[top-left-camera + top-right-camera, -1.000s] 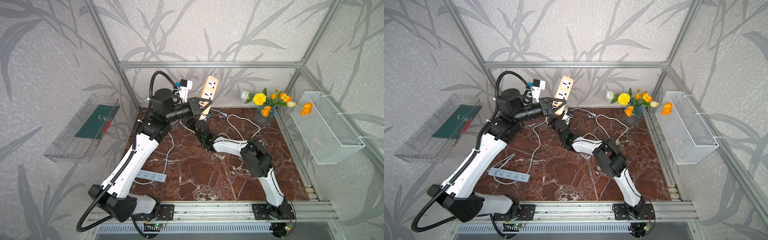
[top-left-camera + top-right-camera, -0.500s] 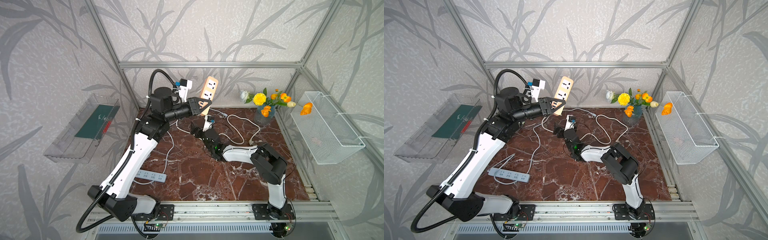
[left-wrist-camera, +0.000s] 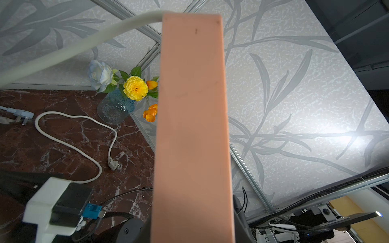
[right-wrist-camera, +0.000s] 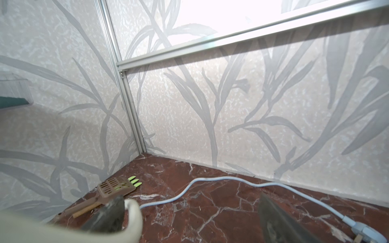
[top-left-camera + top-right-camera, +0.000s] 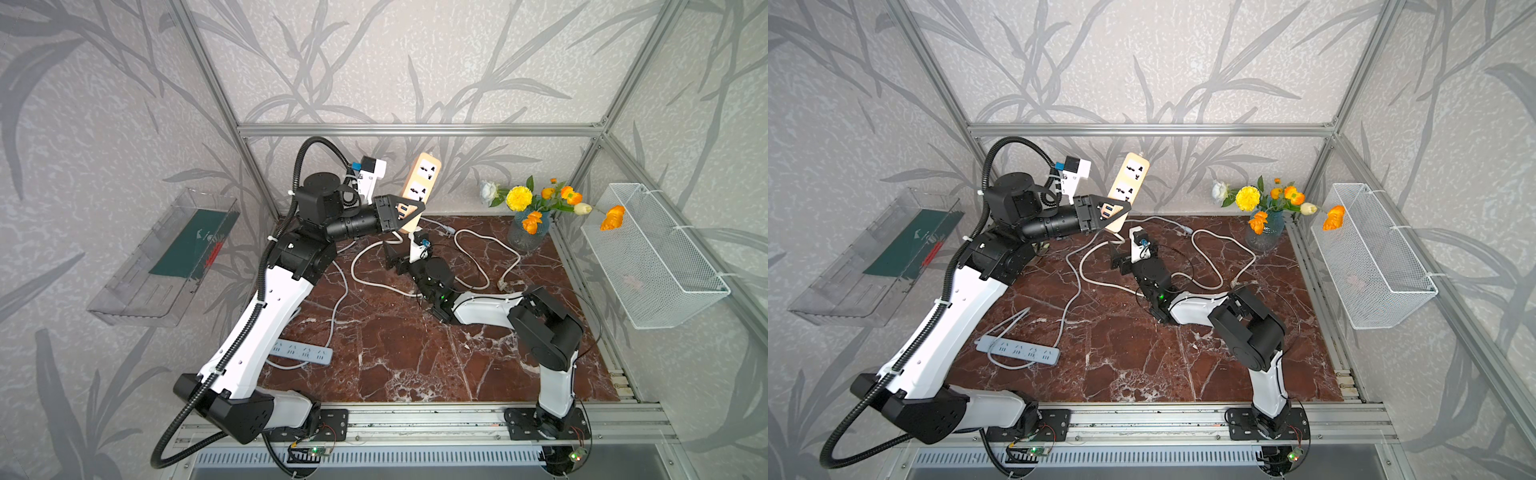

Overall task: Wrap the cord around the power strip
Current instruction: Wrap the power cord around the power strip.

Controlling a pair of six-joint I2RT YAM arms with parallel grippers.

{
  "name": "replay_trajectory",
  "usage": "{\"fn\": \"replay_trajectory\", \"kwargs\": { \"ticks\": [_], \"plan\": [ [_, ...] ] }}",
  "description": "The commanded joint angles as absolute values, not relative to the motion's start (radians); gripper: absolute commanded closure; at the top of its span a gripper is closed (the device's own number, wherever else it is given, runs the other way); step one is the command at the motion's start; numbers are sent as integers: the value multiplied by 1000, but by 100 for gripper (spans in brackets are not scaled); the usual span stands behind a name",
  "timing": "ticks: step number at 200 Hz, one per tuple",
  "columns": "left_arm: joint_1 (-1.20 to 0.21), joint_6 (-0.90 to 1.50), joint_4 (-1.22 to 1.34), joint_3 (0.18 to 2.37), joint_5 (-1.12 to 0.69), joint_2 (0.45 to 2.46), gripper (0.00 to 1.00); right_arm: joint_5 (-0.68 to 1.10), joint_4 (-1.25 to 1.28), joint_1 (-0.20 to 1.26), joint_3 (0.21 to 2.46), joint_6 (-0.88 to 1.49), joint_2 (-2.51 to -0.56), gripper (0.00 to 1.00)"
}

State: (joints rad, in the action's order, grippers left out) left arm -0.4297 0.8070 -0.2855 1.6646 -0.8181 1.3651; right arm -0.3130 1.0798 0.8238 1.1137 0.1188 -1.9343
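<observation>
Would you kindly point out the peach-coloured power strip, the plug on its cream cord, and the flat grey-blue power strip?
Peach-coloured power strip (image 5: pixel 420 181): a top view, socket face.
Cream cord's plug (image 3: pixel 113 164): left wrist view, plug body.
Grey-blue power strip (image 5: pixel 1017 350): a top view, middle of top face.

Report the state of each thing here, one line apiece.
Peach rectangular plastic power strip: lifted, tilted, unwrapped.
Its white cord: loose, looped over the red marble tabletop.
Left pincer: shut on the peach strip.
Right pincer: open, cord beside one finger.
Blue-grey plastic power strip: lying flat, cord loose.
Blue glass flower vase: upright.
</observation>
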Motion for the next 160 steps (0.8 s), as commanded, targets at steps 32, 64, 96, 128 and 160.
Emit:
{"fn": "replay_trajectory", "kwargs": {
  "ticks": [32,64,96,128,160],
  "plan": [
    [-424,761,-269,1694,-850,1350,100,-329,1160,836,1038,122,-1861,5],
    [-424,782,-241,1670,-852,1349,100,-335,1179,848,1048,142,-1866,6],
    [-424,808,-204,1634,-850,1342,100,-437,1160,845,1161,224,-1925,11],
    [-430,874,-131,1601,-861,1338,100,-585,1049,842,1355,303,-2043,18],
    [-433,881,-168,1621,-862,1326,100,-799,999,835,1469,269,-2144,33]
  ]
}}
